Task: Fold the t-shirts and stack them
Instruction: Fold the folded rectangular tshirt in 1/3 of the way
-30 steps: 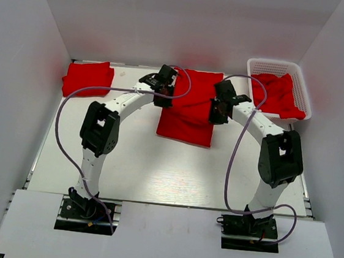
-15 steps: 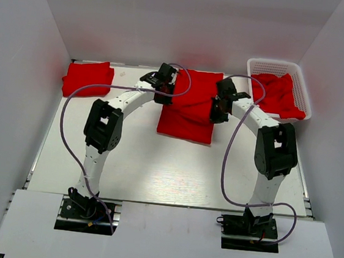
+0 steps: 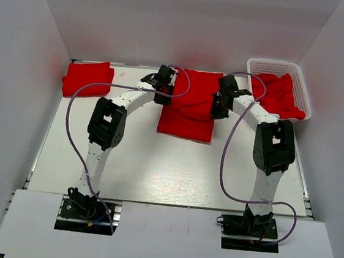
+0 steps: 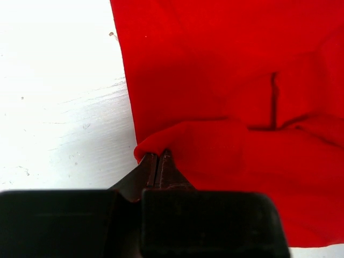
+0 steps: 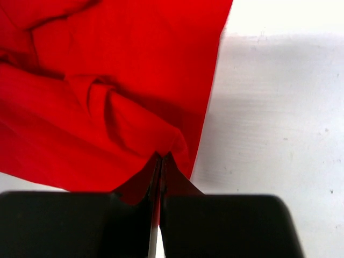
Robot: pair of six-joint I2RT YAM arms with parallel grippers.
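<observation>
A bright red t-shirt (image 3: 190, 106) lies partly folded in the middle of the white table (image 3: 156, 164), its near part doubled back toward the far edge. My left gripper (image 3: 162, 97) is shut on a fold at the t-shirt's left edge (image 4: 161, 144). At the right edge my right gripper (image 3: 217, 111) is shut on another fold of the same t-shirt (image 5: 145, 129). Both wrist views show thin cloth pinched between closed fingertips (image 4: 159, 157) (image 5: 161, 158). A folded red t-shirt (image 3: 88, 77) rests at the far left. More red t-shirts (image 3: 277, 94) lie crumpled in the basket.
The white plastic lattice basket (image 3: 275, 68) stands at the far right corner. White walls close in the table on the left, back and right. Purple cables loop from both arms over the table.
Both grippers have carried the t-shirt's near edge farther toward the back, so the fold has shortened the cloth. Both arms' elbows swung inward and back.
</observation>
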